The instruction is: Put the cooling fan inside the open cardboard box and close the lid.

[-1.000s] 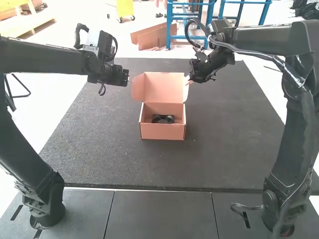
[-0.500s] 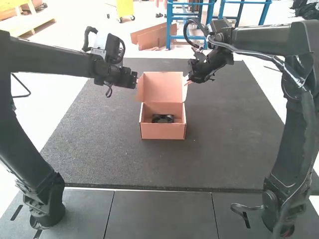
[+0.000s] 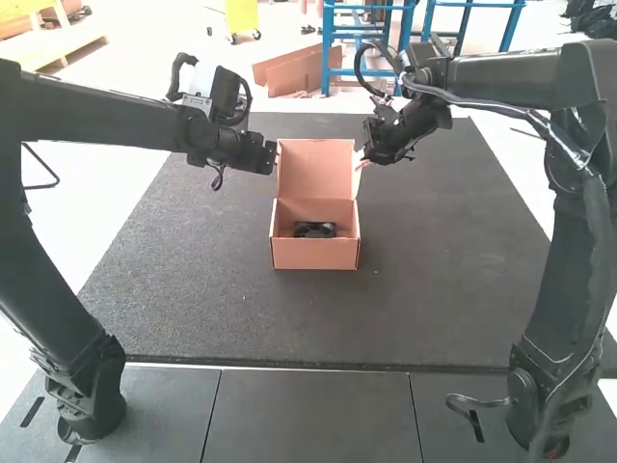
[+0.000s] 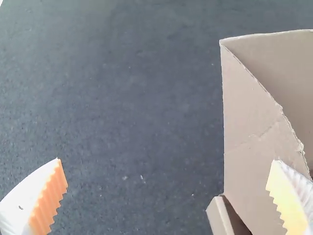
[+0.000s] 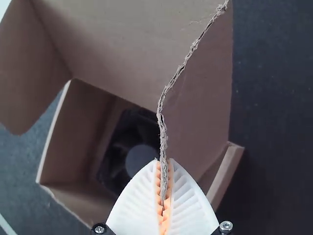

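While the right gripper point(image 5: 162, 165) stays pinched shut on the torn edge of the lid point(image 3: 316, 169), at the lid's 3 o'clock, the left gripper point(image 3: 268, 157) stands at its 9 o'clock, jaws spread wide, holding nothing, just beside the cardboard. The fan point(image 3: 314, 231) lies inside the box point(image 3: 314, 249). Over the last second the left gripper has come in towards the lid from farther out at 9 o'clock, while the right has barely shifted.

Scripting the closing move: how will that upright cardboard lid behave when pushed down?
The lid is thin cardboard, so it probably folds easily at its crease. Its ragged edge, pinched in the right gripper, suggests it may tear if pulled hard. The box could slide on the mat.
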You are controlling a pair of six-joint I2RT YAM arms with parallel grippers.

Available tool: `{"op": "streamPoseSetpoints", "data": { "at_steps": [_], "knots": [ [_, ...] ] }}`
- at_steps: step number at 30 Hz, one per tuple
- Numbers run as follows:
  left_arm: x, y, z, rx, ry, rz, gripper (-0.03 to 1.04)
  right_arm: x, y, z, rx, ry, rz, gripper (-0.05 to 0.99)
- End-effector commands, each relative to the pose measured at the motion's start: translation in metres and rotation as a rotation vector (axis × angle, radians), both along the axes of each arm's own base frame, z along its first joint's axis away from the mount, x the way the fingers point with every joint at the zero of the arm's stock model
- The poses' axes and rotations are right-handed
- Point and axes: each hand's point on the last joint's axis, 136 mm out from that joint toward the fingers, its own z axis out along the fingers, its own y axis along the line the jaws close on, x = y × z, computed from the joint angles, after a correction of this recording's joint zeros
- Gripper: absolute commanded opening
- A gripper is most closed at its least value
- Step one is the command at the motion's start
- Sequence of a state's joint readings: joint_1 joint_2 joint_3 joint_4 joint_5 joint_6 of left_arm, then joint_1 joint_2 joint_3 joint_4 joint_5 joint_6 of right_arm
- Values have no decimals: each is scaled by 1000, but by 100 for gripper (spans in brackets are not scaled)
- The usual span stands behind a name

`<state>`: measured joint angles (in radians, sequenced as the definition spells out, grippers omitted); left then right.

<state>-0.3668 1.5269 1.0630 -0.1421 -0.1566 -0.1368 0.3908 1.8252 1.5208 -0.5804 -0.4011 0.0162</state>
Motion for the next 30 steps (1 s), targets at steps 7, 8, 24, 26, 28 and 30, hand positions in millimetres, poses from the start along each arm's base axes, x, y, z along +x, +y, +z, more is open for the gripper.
{"op": "streamPoseSetpoints", "data": {
  "at_steps": [7, 8, 24, 26, 28, 30],
  "knots": [
    [-1, -4, -2, -5, 7, -15, 97, -31, 31, 18, 79, 15, 94, -1],
    [-2, -4, -3, -2, 9, -17, 97, -34, 32, 17, 80, 21, 97, -1],
    [-20, -18, -25, 5, 69, -66, 97, -64, 26, -2, 77, 75, 112, -1],
    [-25, -20, -28, 7, 76, -74, 97, -69, 27, -7, 81, 93, 118, -1],
    [-28, -20, -29, 7, 82, -75, 97, -74, 28, -11, 85, 109, 126, -1],
    [-31, -19, -32, 10, 90, -75, 97, -77, 29, -14, 90, 119, 131, -1]
  ]
}}
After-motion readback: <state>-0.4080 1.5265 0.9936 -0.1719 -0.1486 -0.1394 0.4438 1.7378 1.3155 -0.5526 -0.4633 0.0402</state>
